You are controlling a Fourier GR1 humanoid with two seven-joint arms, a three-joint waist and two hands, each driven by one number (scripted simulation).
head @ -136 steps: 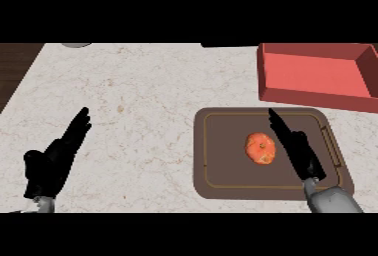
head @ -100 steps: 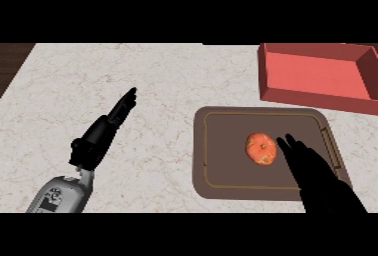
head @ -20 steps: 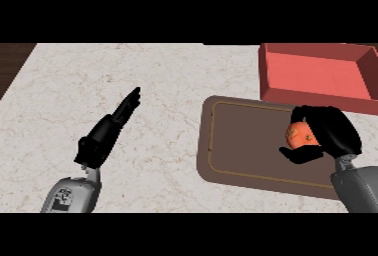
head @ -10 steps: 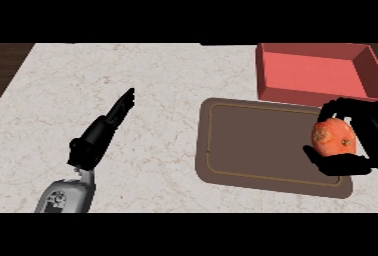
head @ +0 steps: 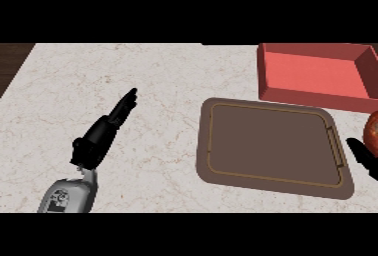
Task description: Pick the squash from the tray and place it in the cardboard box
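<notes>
Right robot hand [head: 363, 156] shows only as a sliver of black fingers at the right edge of the head view, with an orange-red slice of the squash [head: 373, 121] just above them. The fingers seem to lie against the squash from below, which suggests the robot hand is gripping it, though most of both is cut off by the edge. The squash sits beyond the right rim of the tray [head: 275, 142], no longer on its brown floor, so the lift out of the tray looks done and the carry to the box is the step in hand.

The cardboard box [head: 317, 75], reddish with raised walls and an open top, stands on the far right, just beyond the tray's far edge. From there the squash would need to travel away and slightly left to come over the opening.

The left robot hand [head: 103, 135] rests on the left side of the table [head: 148, 75], fingers straight and pointing far-right, holding nothing and well apart from the tray.

The table is pale marble with faint veining; a dark strip shows past its far-left corner.
</notes>
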